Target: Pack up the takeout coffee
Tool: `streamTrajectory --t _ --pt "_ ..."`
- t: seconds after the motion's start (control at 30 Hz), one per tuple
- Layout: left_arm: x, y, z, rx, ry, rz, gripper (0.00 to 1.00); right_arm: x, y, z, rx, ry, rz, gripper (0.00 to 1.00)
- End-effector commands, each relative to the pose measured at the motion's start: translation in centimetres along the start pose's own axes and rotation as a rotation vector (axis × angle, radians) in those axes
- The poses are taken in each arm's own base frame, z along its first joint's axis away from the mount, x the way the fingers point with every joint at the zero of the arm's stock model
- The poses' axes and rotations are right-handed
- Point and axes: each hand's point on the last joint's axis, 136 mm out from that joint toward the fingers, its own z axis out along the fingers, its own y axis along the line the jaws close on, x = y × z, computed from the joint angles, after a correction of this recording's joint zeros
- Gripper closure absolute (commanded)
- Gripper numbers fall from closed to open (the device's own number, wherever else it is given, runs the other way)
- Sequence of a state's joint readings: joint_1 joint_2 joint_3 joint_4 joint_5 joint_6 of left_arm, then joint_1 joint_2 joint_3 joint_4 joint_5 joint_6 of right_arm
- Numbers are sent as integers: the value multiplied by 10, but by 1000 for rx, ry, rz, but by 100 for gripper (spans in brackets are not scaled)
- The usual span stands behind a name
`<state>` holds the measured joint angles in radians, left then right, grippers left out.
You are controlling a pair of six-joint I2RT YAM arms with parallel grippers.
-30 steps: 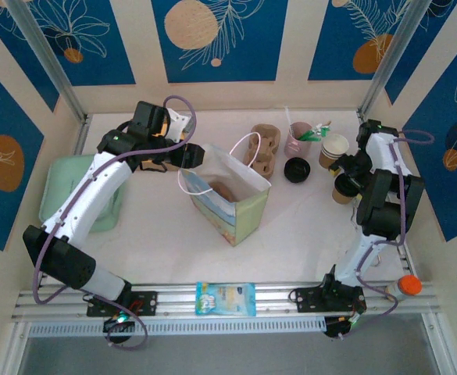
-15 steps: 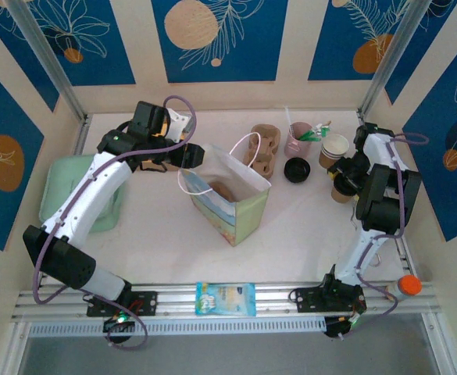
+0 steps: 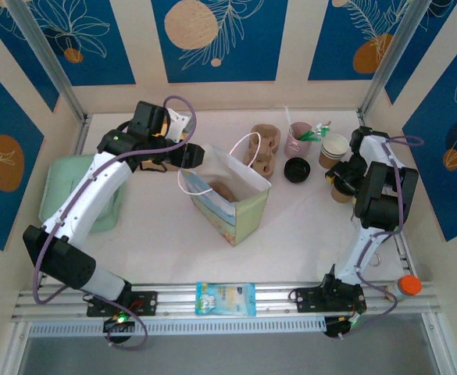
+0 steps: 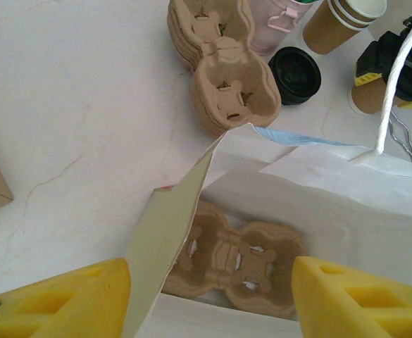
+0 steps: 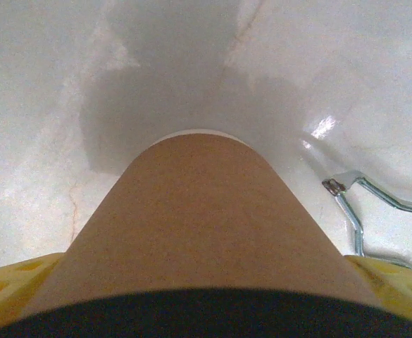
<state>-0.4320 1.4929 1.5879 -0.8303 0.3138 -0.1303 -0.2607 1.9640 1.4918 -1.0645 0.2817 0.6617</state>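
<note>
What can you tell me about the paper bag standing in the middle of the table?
The paper bag stands upright and open on the white table. It is white inside, printed pale green and blue outside, with white cord handles. A brown pulp cup carrier lies flat on its bottom. The left tool straddles one wall at the mouth, fingers wide apart, one outside and one over the opening.

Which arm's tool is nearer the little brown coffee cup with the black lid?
Right. The right tool sits over the coffee cup, a finger on each side; the left tool is far off, at the paper bag's rim.
</note>
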Motion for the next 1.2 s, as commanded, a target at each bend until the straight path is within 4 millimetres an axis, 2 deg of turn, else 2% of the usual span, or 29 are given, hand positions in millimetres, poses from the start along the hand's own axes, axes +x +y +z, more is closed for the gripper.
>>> streamTrajectory --t 0.0,0.23,0.43,0.6,0.8,1.0,1.17 --pt "3 2 -12 -11 -6 -2 38 10 -3 12 34 41 10 5" --pt "5 2 -13 -13 -7 -4 38 10 -6 10 43 31 14 10" --pt "3 2 -16 -17 -13 0 39 14 -5 9 41 25 3 19" --pt "3 4 -19 -33 -15 5 39 21 4 -2 29 7 -45 25" --pt "4 7 -24 -45 -22 0 39 37 22 -37 4 -42 -179 28" --pt "-1 7 -35 -20 -55 -28 38 68 41 -81 -51 -72 -358 31" --pt "-3 10 -40 -2 -71 -62 32 94 50 -117 -92 -102 -462 32"
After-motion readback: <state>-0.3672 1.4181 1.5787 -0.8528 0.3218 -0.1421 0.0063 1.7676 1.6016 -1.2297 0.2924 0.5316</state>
